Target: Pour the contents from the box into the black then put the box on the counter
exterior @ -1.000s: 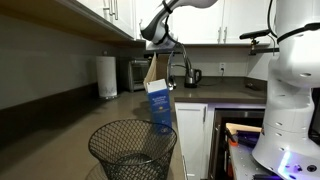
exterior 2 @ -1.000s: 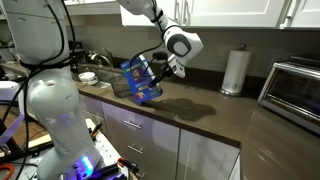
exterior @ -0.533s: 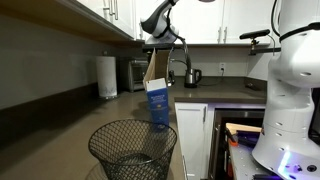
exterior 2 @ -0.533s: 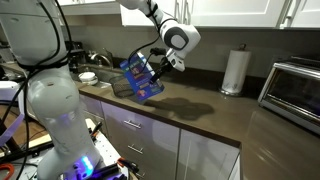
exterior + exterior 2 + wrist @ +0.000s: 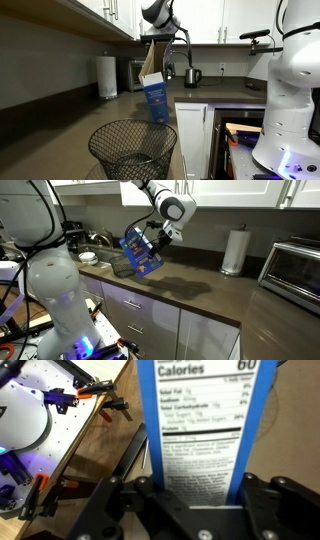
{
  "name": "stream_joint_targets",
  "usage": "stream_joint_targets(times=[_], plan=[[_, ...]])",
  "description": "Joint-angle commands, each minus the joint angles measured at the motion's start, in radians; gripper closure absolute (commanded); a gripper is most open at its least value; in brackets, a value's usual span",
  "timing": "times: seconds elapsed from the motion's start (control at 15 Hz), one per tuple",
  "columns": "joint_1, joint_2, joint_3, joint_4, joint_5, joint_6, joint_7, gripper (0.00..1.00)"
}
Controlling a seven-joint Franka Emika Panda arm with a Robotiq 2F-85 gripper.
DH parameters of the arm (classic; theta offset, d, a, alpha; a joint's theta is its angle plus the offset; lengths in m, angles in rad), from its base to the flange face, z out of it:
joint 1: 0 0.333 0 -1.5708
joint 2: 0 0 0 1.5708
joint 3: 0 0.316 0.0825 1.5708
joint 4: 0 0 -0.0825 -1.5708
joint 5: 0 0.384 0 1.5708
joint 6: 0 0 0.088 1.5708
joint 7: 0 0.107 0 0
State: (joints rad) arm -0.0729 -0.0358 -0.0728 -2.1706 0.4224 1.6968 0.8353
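My gripper [image 5: 157, 45] [image 5: 157, 238] is shut on one end of the blue box [image 5: 154, 98] [image 5: 140, 252] and holds it in the air over the counter [image 5: 95, 115] [image 5: 200, 285]. In both exterior views the box hangs tilted. The black wire-mesh basket [image 5: 132, 150] [image 5: 121, 268] stands on the counter just below and beside the box. In the wrist view the box's nutrition label [image 5: 205, 420] fills the gap between the two fingers [image 5: 140, 495], gripper [image 5: 200, 492]. The contents do not show.
A paper towel roll [image 5: 107, 76] [image 5: 235, 250] and a toaster oven [image 5: 136, 72] [image 5: 295, 270] stand further along the counter. A kettle [image 5: 193, 75] is on the far counter and a faucet is near the sink. White upper cabinets [image 5: 110, 15] hang close above the arm. The white robot base [image 5: 80, 341] stands beside the cabinets.
The gripper has risen a little and carried the box upward, slightly more tilted. The basket has not moved.
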Motion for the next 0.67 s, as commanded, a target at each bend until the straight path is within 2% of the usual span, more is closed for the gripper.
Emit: stream_joint_targets(times=[0.0, 0.6], plan=[[0.008, -0.100, 0.021, -0.051, -0.047, 0.017, 0.075, 0.49], [0.007, -0.242, 0.101, -0.107, -0.152, 0.063, 0.197, 0.49]])
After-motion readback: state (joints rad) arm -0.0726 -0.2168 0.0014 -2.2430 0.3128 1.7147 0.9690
